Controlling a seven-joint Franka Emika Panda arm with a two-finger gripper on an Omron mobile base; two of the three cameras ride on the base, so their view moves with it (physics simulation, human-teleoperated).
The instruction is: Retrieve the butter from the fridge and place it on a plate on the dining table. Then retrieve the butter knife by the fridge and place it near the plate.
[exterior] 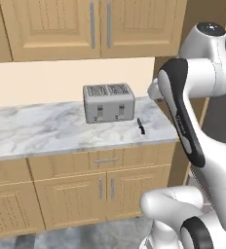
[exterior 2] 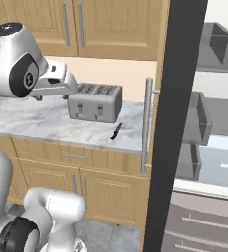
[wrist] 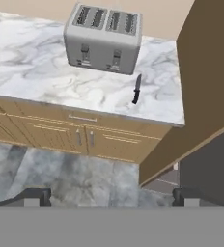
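Wooden cabinets with raised panels and slim metal pulls line the kitchen wall, above and below a short marble counter (exterior: 47, 129) veined in grey and white. On it stands a boxy brushed-metal toaster (exterior: 108, 102) with four slots on top and two levers on its front. Just to the toaster's right, near the counter's front right corner, lies the butter knife (exterior: 141, 126), a slim all-dark sliver flat on the stone, apart from the toaster. In the right base view, the fridge (exterior 2: 177, 123) stands to the right of the counter, its door swung open edge-on with a long bar handle and grey bins on its inner side. Seen from the hand camera, the gripper (wrist: 111, 195) hangs well above the floor with its dark fingertips (wrist: 36, 195) spread wide apart and nothing between them.
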